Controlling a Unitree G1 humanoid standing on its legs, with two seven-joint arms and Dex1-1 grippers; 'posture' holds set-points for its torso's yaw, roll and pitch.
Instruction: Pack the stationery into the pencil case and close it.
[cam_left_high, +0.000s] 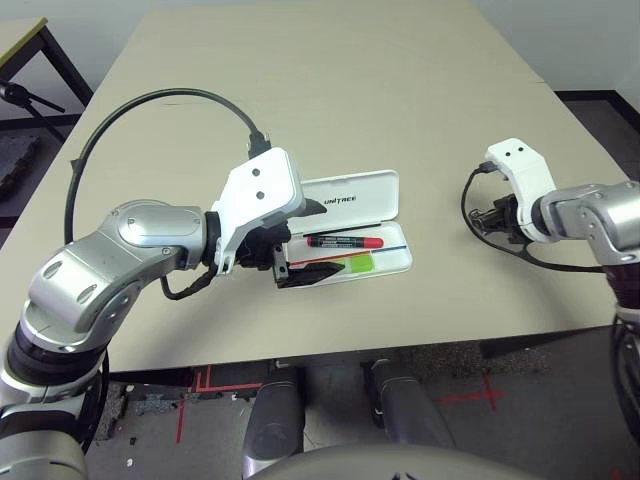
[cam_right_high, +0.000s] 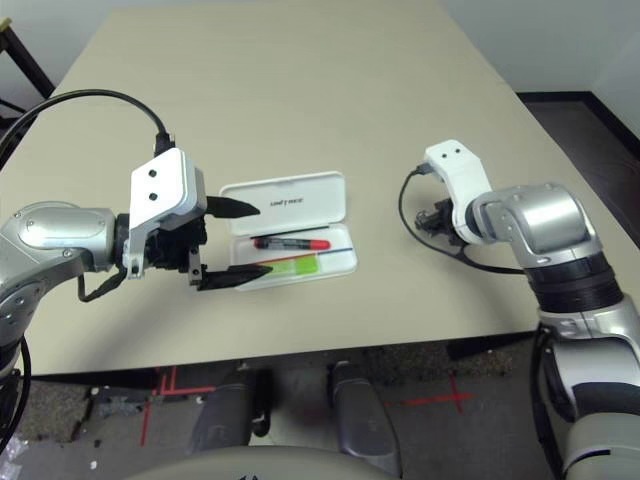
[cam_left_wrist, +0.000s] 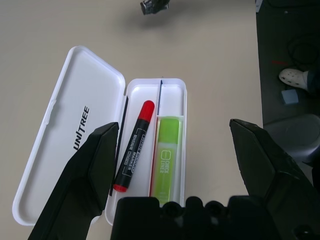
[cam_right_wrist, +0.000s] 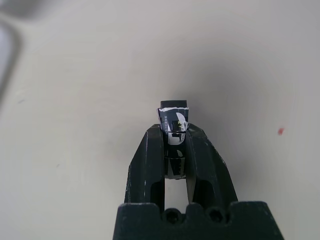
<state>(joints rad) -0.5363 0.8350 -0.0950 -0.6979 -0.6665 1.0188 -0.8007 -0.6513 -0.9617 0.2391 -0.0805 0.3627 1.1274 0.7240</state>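
Left wrist view, lime-green highlighter (cam_left_wrist: 166, 160), red-capped black marker (cam_left_wrist: 134, 146)

Before me stretched a pale beige tabletop (cam_left_high: 330, 75), with light grey walls (cam_left_high: 560, 40) beyond its far end. To my left stood another table (cam_left_high: 22, 35) on dark legs; below my table's near edge, I saw red lines (cam_left_high: 468, 396) crossing the dark floor (cam_left_high: 540, 400).

1 red-and-black marker (cam_left_wrist: 134, 146) and 1 green highlighter (cam_left_wrist: 166, 160) lie in separate compartments of the open white case (cam_left_wrist: 142, 95), between the left gripper's (cam_left_wrist: 175, 162) 2 spread fingers.
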